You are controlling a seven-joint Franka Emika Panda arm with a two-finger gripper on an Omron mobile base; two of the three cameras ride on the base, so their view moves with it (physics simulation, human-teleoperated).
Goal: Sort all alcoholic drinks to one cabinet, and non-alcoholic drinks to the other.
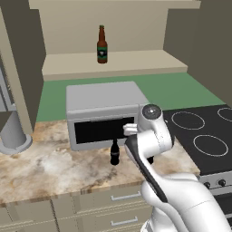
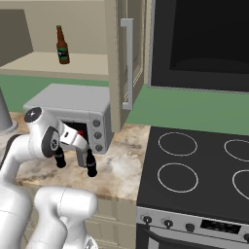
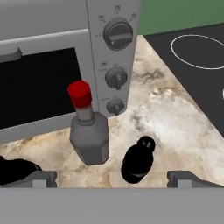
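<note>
Black cola bottles (image 3: 138,159) number two, grey bottle (image 3: 89,133) one.

Brown glass beer bottle with dark green label (image 2: 61,45) stands upright, alone, on the pale beige shelf of the open wall cabinet (image 2: 73,63), upper left. Cabinet door (image 2: 121,63) swung open, long grey handle facing out.

Below, a grey toaster oven with three round knobs (image 2: 73,114) sits on the beige marbled stone worktop (image 2: 121,165). Two small all-black contoured cola bottles upright on the worktop before the oven: one (image 2: 91,163) near the knob corner, the other (image 2: 60,158) just left of it, partly behind the white arm (image 2: 44,138). A patch of red shows between arm and oven front: the cap of a grey bottle.

Black four-ring glass cooktop (image 2: 194,170) adjoins the worktop on the right.
</note>
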